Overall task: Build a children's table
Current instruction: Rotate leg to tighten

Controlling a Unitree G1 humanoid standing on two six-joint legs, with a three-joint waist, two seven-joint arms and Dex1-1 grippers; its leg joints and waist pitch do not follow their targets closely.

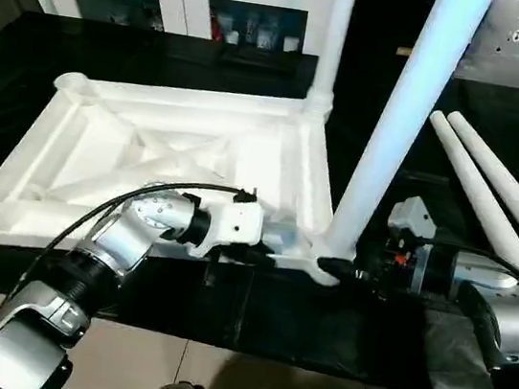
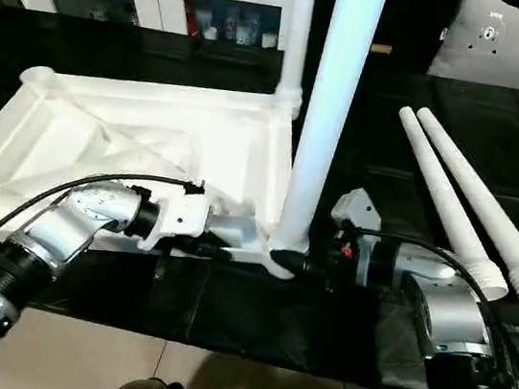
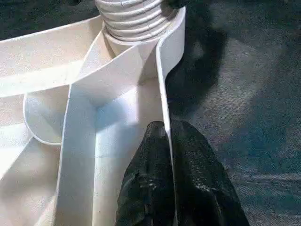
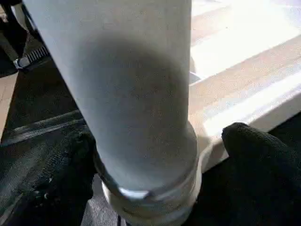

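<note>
A small white plastic children's table [image 1: 177, 159] lies upside down on a large worktable covered in black cloth [image 1: 252, 314], its ribbed underside facing up. The square top is framed by raised walls, with diagonal ribs crossing in the middle and a round socket at each corner. Two long, tapered white tube legs already stand upright in corner sockets: a near leg [image 1: 399, 127] at the corner closest to the robot, leaning slightly, and a far leg [image 1: 335, 36] at the back corner on the same side. The near leg's ridged, threaded base sits in its socket. Two more loose legs [image 1: 506, 195] lie side by side on the black cloth to the right of the table top, touching each other, their wider ends pointing toward the robot.

The left gripper [image 3: 170, 155] reaches in from the left along the near edge of the table top. Its two black fingers are pinched together over the thin white side wall, one finger on each side, close to the corner with the near leg.

The right gripper [image 4: 160, 160] comes in from the right at the base of the near leg. Its fingers are spread wide, one on either side of the leg just above the socket; whether they press against it I cannot tell.

White cabinets with glass doors [image 1: 185, 0] stand behind the worktable.
</note>
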